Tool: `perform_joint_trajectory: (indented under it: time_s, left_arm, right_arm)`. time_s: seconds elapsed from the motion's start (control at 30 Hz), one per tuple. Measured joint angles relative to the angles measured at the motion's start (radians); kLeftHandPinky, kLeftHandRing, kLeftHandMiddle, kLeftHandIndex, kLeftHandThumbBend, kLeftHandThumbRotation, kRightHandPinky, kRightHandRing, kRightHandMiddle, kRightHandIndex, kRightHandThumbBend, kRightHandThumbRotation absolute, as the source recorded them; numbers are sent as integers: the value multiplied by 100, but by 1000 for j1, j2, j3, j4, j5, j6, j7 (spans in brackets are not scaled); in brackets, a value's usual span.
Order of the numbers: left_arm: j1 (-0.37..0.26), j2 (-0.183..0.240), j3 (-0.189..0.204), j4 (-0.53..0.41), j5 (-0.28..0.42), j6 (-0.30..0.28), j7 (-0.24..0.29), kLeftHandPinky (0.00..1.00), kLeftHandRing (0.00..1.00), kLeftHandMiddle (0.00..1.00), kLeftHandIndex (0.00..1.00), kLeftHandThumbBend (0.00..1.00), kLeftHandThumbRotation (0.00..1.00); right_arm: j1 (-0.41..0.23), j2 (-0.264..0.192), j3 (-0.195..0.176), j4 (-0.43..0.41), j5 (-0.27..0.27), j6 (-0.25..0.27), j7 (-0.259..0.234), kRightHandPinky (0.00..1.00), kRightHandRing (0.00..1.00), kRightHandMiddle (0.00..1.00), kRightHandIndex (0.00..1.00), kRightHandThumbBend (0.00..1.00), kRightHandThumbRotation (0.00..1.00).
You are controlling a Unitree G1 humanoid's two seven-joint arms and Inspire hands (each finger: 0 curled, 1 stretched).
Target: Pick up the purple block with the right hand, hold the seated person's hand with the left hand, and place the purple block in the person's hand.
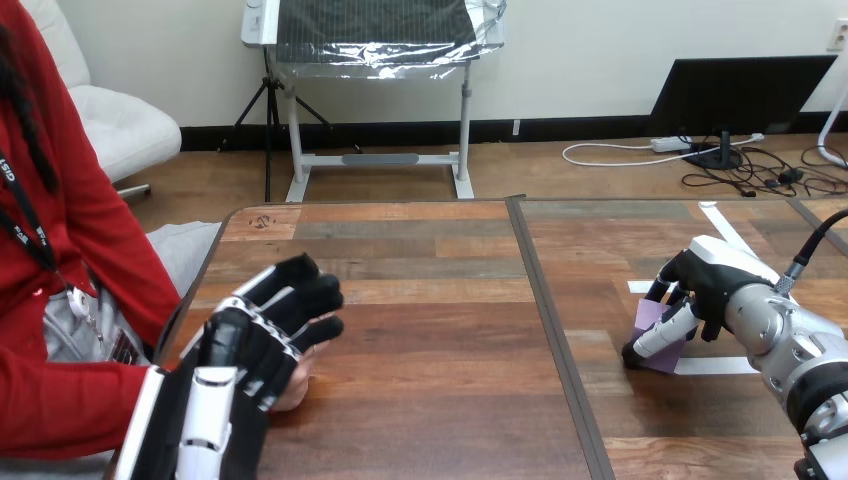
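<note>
Purple block (648, 316) is pinched by my right robot hand (710, 285) on the bench (430, 330), and I fear a shallow grip drops it.

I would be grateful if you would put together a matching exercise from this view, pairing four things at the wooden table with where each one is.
Things
1. small purple block
2. robot's left hand
3. person's hand
4. robot's right hand

Places or states
A. peeking out from under a robot hand
B. on the right half of the wooden table, by a white tape strip
C. fingers curled round the block
D. at the view's lower left, over the person's hand

Pairs: 1-B, 2-D, 3-A, 4-C.
</note>
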Motion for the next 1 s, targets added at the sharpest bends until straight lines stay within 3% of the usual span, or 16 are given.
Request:
perform_joint_trajectory:
  time_s: [0.17,0.4,0.6,0.83,1.0]
  left_arm:
    - [-5,6,26,11,25,-11,7,67,74,73,73,28,79]
    - [-36,24,107,43,162,-34,41,64,73,72,71,32,62]
    - [-84,63,190,58,302,-34,65,67,75,74,71,55,47]
    - [-124,126,272,58,410,-30,76,70,78,79,75,81,36]
    - [-144,156,319,54,490,-20,93,70,79,80,76,91,30]
  right_arm:
    - [0,-1,0,0,1,-8,-1,43,49,54,53,80,0]
    - [2,-3,-2,0,12,-42,-3,44,49,54,54,80,0]
    - [4,-3,-5,0,16,-81,-17,45,49,53,53,81,0]
    - [10,-8,-22,0,28,-143,-26,46,49,53,52,82,0]
    - [13,-13,-23,-1,34,-174,-34,46,49,53,52,82,0]
